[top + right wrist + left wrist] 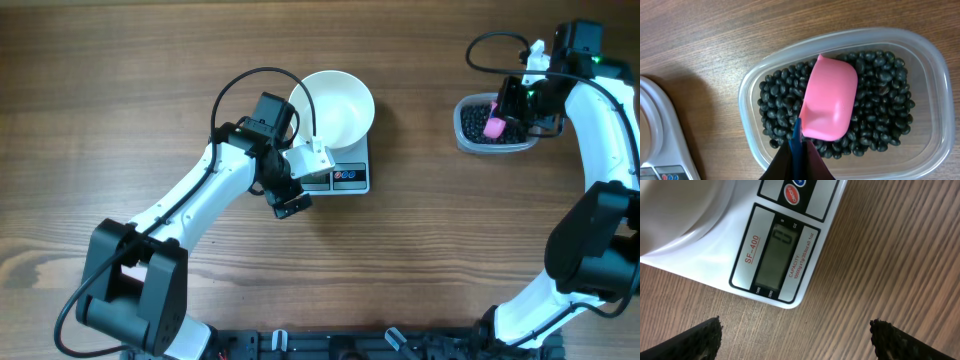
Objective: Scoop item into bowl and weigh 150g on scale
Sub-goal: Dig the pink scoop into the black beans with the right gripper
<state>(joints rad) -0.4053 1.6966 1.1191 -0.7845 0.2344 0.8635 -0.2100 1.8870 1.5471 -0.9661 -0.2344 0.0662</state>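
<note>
Booth: Beans (880, 100) in focus, a loose black heap in the clear tub (752, 95) on the right side of the table (120, 80), well apart from the scale (350, 178). The right gripper (799, 152) is clamped tight on the handle (796, 137) of the pink scoop (830, 97), which sits over the heap.

Floor: And the left gripper (797, 339) hangs just beside the scale's display, jaws spread wide, holding nothing. The white bowl (335, 105) sits on the scale, no beans showing in it.

Booth: Handling? Small, hard, round, each one light. I'd say they roll and spill readily, so no pinching them; the scoop is the way in.

Floor: Agreed. Grip on the handle, cup level, or they pour off the lip.
</note>
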